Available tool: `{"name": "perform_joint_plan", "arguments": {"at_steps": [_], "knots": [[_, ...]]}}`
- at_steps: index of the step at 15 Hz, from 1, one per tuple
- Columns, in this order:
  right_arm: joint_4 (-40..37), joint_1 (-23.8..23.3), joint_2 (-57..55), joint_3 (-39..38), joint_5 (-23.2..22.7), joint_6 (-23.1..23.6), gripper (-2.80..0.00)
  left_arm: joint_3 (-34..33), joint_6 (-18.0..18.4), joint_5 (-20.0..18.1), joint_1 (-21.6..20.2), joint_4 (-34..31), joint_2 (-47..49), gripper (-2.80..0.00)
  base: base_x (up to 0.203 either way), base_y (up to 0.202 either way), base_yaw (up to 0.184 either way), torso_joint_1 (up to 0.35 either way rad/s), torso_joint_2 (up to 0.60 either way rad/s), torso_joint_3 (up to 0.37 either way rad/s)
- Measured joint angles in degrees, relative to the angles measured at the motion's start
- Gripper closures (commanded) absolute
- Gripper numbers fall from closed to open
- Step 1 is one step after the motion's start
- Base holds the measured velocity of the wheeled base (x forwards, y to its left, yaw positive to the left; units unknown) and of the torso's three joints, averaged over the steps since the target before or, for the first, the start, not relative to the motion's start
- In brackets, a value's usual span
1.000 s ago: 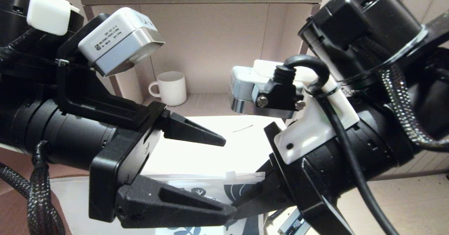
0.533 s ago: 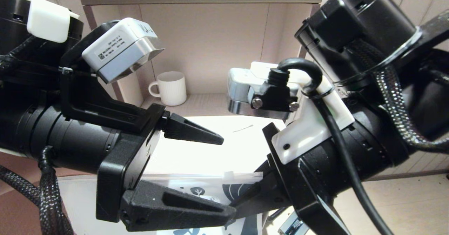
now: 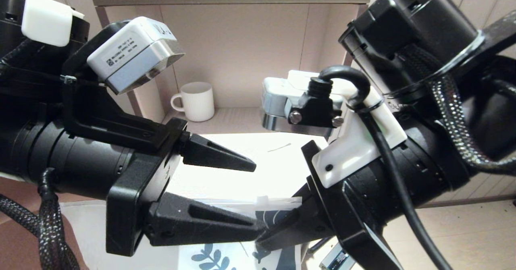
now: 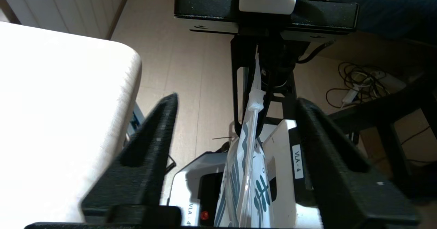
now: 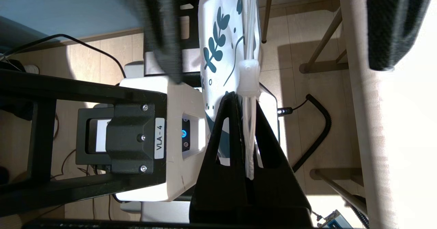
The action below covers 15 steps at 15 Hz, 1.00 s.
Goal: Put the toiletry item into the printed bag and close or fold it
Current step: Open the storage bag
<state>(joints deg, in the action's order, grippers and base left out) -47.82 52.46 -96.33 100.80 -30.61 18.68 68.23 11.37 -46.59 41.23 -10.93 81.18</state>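
Two black robot arms meet in the air in front of a white table [image 3: 225, 181], holding a bag between them. The right gripper [image 5: 251, 119] has its two fingers pressed together on the zip-strip top edge of the printed bag [image 5: 222, 41], a frosted white pouch with dark teal leaves, just beside the small white slider. The left gripper [image 4: 235, 133] is spread wide, one finger on each side of the hanging bag, touching nothing. The toiletry item [image 3: 279, 147] is not seen on the table and is probably already in the bag; the thin line well behind the grippers is only a mark or stray thread. A white ribbed mug [image 3: 194, 100] stands in the shelf cubby beyond. The bag's mouth looks closed, and the left gripper is probably about to take the slider end to finish closing it. If the left fingers close on both walls together, the mouth would stay shut; a sideways pull could tug the thin strip out of the right grip and drop the bag. The arms hide most of the bag in the head view, and whether the zip is fully sealed cannot be made out.
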Motion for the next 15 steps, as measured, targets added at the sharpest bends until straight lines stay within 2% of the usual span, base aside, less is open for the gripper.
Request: {"name": "perform_joint_plan", "arguments": {"at_steps": [15], "knots": [[0.09,-0.37,0.73,-0.47,0.13,0.24,0.00,-1.39,0.09,-0.08,0.13,-0.01,-0.69,0.00,0.000,0.000,0.000,0.000,0.00,0.000]]}}
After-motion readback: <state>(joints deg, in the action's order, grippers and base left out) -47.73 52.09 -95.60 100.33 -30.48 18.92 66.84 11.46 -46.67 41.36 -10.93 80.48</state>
